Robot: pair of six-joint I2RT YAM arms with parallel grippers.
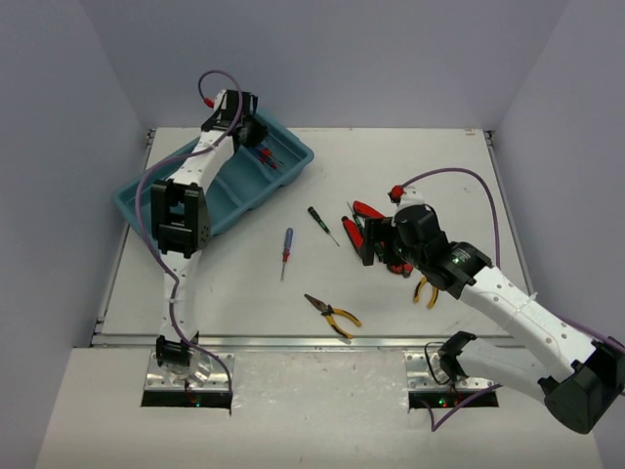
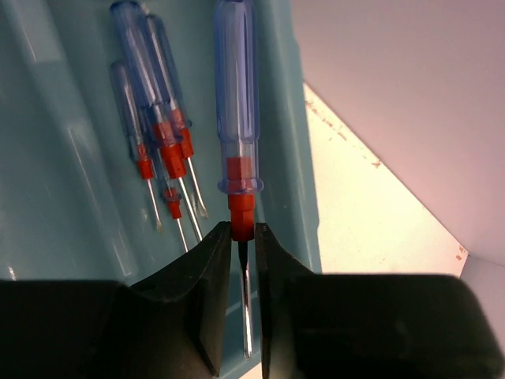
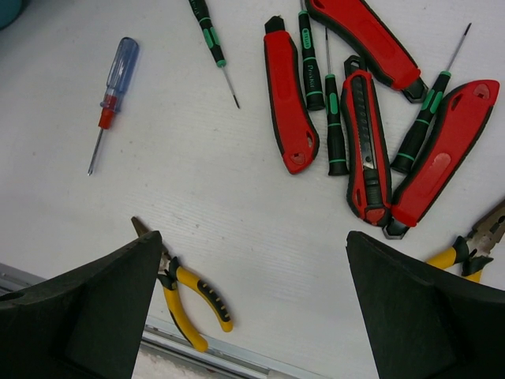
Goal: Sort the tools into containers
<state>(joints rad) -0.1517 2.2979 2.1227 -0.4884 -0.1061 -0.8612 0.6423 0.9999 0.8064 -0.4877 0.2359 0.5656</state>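
My left gripper is shut on the red collar and shaft of a blue-handled screwdriver, over the far compartment of the teal tray. Several blue-handled screwdrivers lie in that compartment. In the top view the left gripper is at the tray's far end. My right gripper is open and empty above bare table. Beyond it lie red-handled tools that look like utility knives, mixed with dark green/black screwdrivers.
On the table lie a blue screwdriver, a lone green screwdriver, yellow pliers near the front edge and a second yellow pair under the right arm. The right wrist view shows both pliers.
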